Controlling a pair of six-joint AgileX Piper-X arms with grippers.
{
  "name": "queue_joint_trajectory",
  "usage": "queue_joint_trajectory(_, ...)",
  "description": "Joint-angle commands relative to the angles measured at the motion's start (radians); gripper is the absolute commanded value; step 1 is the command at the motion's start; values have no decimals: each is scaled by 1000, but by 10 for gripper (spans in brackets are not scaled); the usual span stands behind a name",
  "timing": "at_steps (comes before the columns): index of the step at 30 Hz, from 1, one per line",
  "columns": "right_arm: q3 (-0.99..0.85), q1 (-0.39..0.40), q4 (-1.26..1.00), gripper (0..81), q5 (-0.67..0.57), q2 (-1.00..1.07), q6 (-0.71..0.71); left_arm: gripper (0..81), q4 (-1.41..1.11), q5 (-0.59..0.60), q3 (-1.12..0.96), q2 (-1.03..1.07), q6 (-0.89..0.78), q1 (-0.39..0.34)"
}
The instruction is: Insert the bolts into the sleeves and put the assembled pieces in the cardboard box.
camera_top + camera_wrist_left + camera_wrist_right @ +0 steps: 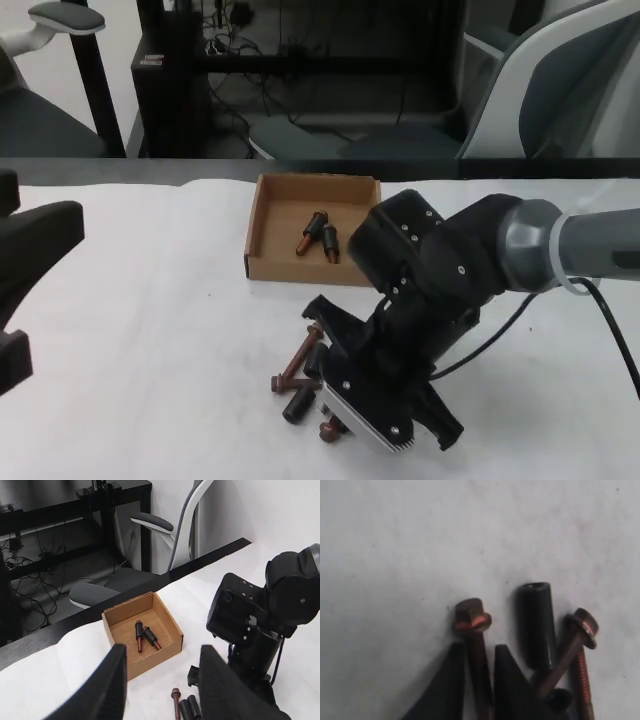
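– Holding anything, the right gripper?
– Not yet. Its two fingers are closing around the shank of a copper bolt that lies on the white cloth. The hexagonal head is just past the fingertips.
– And what lies near this bolt?
– Just beside it there is a black sleeve, and a second bolt lies slanted against that sleeve. In the high view this small pile is in front of the cardboard box, near it but not touching.
– What does the box contain?
– Two assembled pieces lie inside, side by side on its floor.
– And the left gripper?
– It hangs at the left side of the cloth, well apart from the pile, with its fingers spread wide and released
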Motion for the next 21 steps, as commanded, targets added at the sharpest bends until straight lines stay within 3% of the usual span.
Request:
queue_joint_trajectory(1,23,-17,62,10,161,45,-40,459,-15,-6,-1,-7,2,1)
queue_joint_trajectory(15,23,-5,69,0,177,29,-39,459,-10,-78,-1,-7,0,1)
queue_joint_trajectory(21,23,27,29,0,172,-53,72,459,-3,-72,-1,-7,-44,1)
